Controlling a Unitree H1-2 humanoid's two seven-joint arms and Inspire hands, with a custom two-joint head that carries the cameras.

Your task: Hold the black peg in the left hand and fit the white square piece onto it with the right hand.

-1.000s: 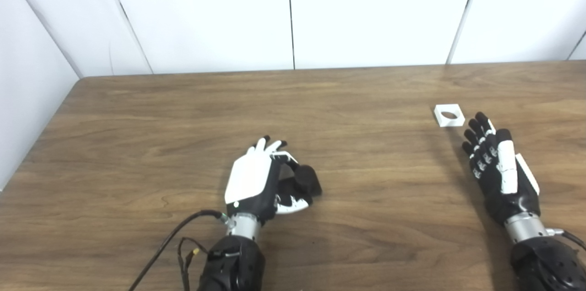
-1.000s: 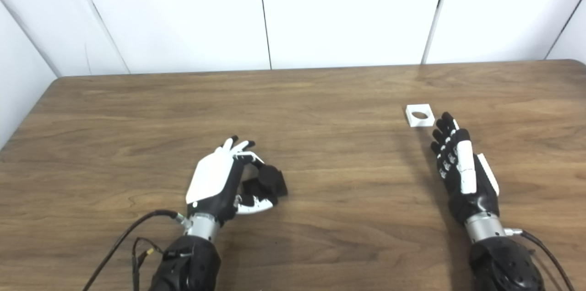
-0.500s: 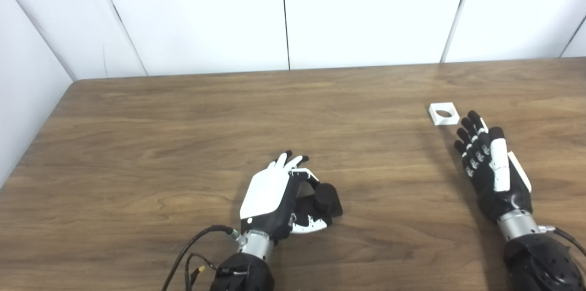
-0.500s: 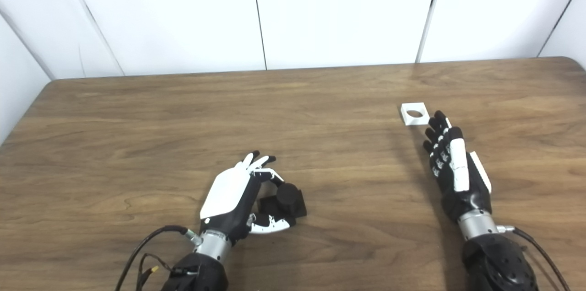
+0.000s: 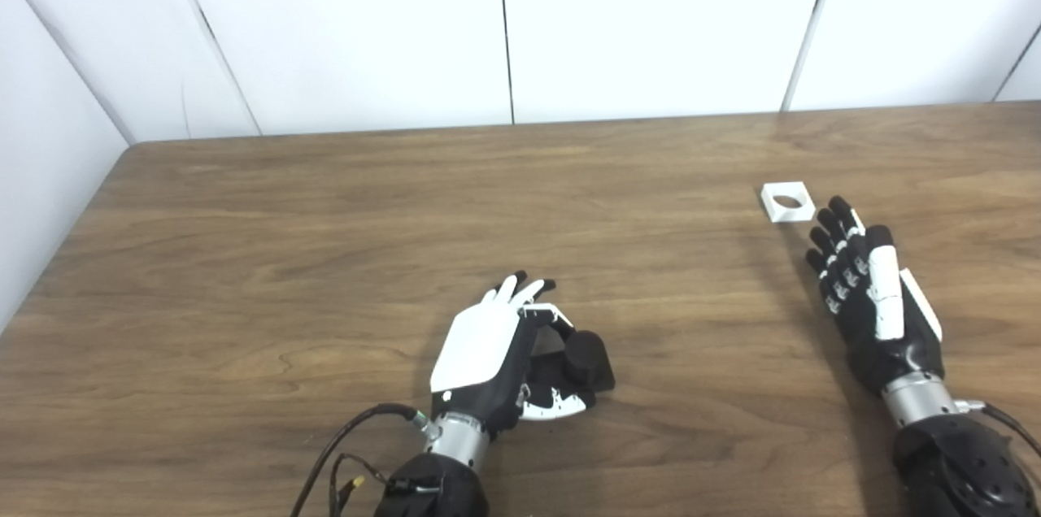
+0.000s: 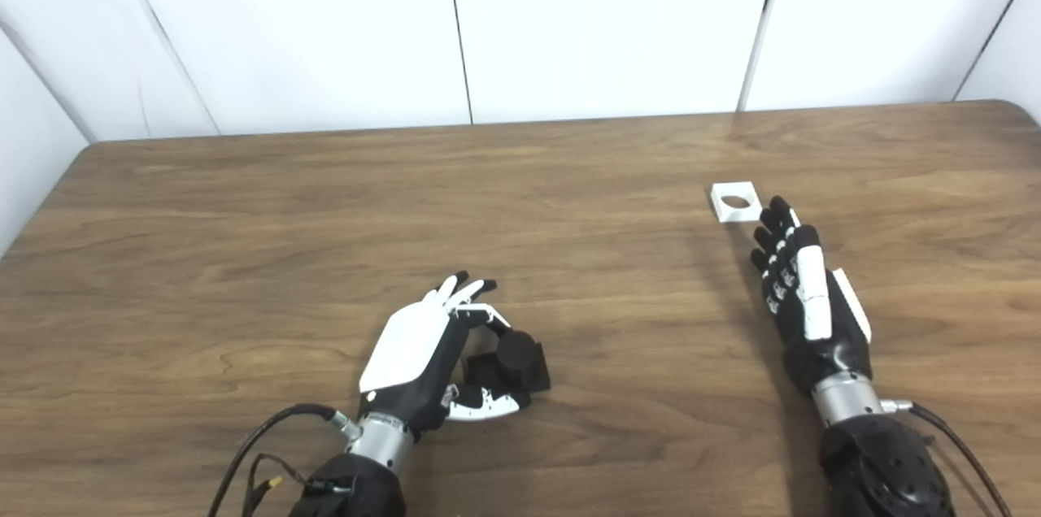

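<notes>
Nearest to the camera, the left hand (image 5: 488, 358) is sitting low at about 6 o'clock on the wooden surface (image 5: 325, 224), its white back turned up and its dark cable (image 5: 341, 444) trailing off toward the bottom edge. It is curling its fingers (image 5: 524, 293) and thumb around the black peg (image 5: 584, 358), which is standing upright on its square base, just to the hand's 3 o'clock side. The thumb is lying along the near edge of the base and a fingertip is touching the peg's round top, so the hand is looking wrapped on the peg, with the base appearing to rest on the wood.

Further out, at around 3 o'clock, the right hand (image 6: 801, 297) is held on its edge, thumb-side up, released, fingers stretched and slightly apart, gripping nothing. Its fingertips (image 6: 779, 206) are pointing to 11 o'clock.

Just beyond those fingertips, the white square piece (image 6: 735, 202) is lying flat on the surface, round hole facing up; whether a fingertip is touching it, I cannot tell. Well apart from the peg.
</notes>
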